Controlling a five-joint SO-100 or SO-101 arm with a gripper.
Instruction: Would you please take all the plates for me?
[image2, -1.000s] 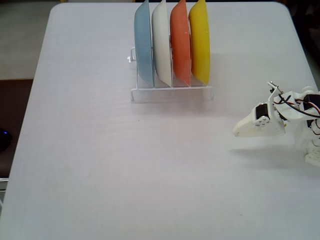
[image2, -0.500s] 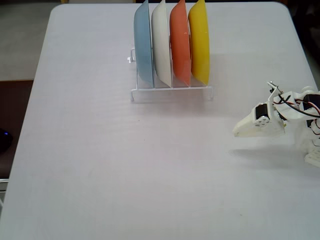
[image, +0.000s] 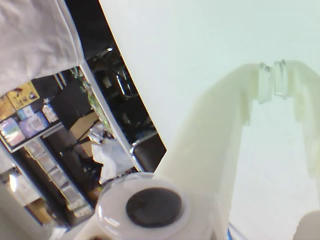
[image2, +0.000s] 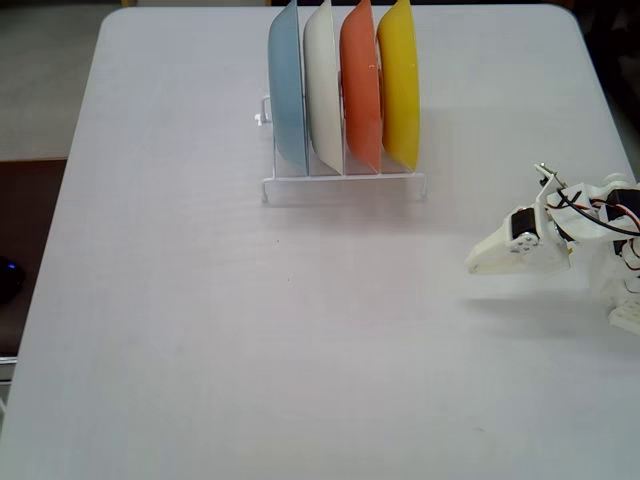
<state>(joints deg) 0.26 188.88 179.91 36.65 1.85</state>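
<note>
In the fixed view, four plates stand on edge, side by side, in a white wire rack (image2: 343, 184) at about twelve o'clock on the pale desk (image2: 250, 330). From left to right they are the light blue plate (image2: 287, 95), the cream-white plate (image2: 323, 85), the orange plate (image2: 360, 88) and the yellow plate (image2: 400, 85). Each sits close beside its neighbour, all upright in the rack. The white arm (image2: 600, 215) lies folded low at about three o'clock, near the desk's right edge, well apart from the rack. Its pincer (image2: 478, 262) points toward nine o'clock, just above the desk, with a shadow under it. From here the tips look drawn together, with nothing between them.

In the wrist view, the pincer (image: 272, 75) reaches toward one o'clock over bare desk surface (image: 200, 45). The two pale fingers (image: 220, 130) converge until their clear tips sit almost touching, clenched on nothing. At about nine o'clock, past the desk's edge, a cluttered dim room (image: 75, 140) shows. No plate appears in this view.
</note>
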